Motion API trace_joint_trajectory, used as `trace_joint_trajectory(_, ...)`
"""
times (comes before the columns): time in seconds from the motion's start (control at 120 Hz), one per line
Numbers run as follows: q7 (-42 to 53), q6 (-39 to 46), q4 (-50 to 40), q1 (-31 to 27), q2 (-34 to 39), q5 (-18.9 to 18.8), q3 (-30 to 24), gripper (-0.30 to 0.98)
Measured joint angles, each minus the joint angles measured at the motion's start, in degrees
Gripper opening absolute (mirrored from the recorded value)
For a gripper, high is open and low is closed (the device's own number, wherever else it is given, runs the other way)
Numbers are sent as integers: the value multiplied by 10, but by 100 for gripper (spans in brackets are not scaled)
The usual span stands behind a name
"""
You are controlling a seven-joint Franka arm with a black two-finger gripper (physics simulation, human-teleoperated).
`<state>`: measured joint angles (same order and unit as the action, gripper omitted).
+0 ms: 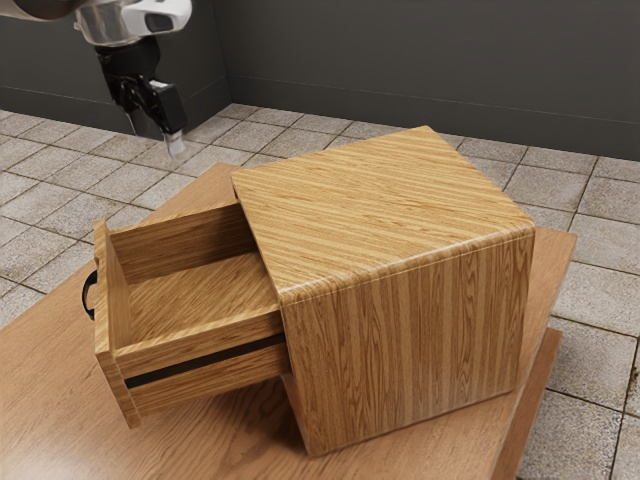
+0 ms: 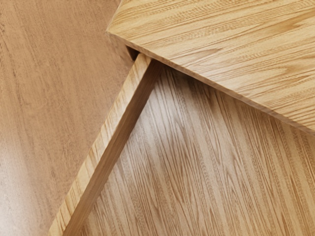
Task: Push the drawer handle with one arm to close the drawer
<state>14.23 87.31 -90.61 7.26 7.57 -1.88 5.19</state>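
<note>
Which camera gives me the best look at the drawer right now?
The exterior view: it shows the drawer standing open from the cabinet, with its front panel and black handle. The wrist view shows part of one side wall and the drawer floor up close.

My arm [image 1: 108, 22] is smooth off-white and grey, its rounded casing [image 1: 177, 10] marked by a dark oval [image 1: 158, 21]; my angular gripper [image 1: 157, 145] is black, with pale tips [image 1: 177, 148]

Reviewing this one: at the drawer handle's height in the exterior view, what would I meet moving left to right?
Tiled floor → tabletop → black handle → drawer front → drawer bottom → cabinet → tabletop again → tiled floor again.
</note>
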Motion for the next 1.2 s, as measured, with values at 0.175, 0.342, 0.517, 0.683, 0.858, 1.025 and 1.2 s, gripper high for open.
trace_joint_trajectory(0.175,1,7,0,1,-19,-2,1,67)
trace_joint_trajectory(0.342,0,8,-70,4,64,3,-3,39)
trace_joint_trajectory(0.517,22,-7,-223,6,243,-2,-4,7)
trace_joint_trajectory(0.683,88,-1,-348,6,354,-42,24,-3)
trace_joint_trajectory(0.858,172,43,-430,6,386,-81,67,-8)
trace_joint_trajectory(1.025,237,92,-491,6,388,-97,90,-9)
trace_joint_trajectory(1.2,288,122,-527,3,391,-101,102,-10)
